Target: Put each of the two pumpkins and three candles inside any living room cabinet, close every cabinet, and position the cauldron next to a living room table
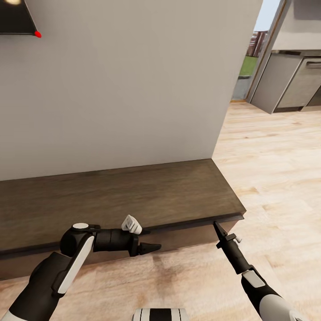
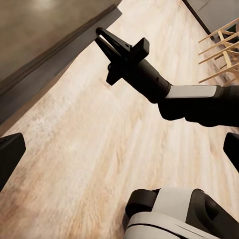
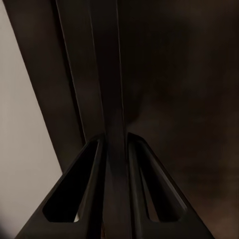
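A grey wall point(image 1: 125, 80) is rising behind the cabinet point(image 1: 116, 196), with pale wood floor point(image 1: 276, 178) running off to the right. In the head view, the right gripper point(image 1: 217, 228) is pointing its tip at the cabinet's front right corner, under the top's edge; the left gripper point(image 1: 154, 247) is hovering just before the front. In the left wrist view, the right gripper point(image 2: 102, 36) is reaching the cabinet edge point(image 2: 55, 55), fingers nearly together. In the right wrist view, the fingers point(image 3: 94, 164) are pinching a thin dark cabinet edge point(image 3: 107, 74). The left gripper is open.

Head view: high, looking down onto cabinet point(image 1: 133, 196); right wrist close against its edge; left wrist faces floor point(image 2: 99, 149).
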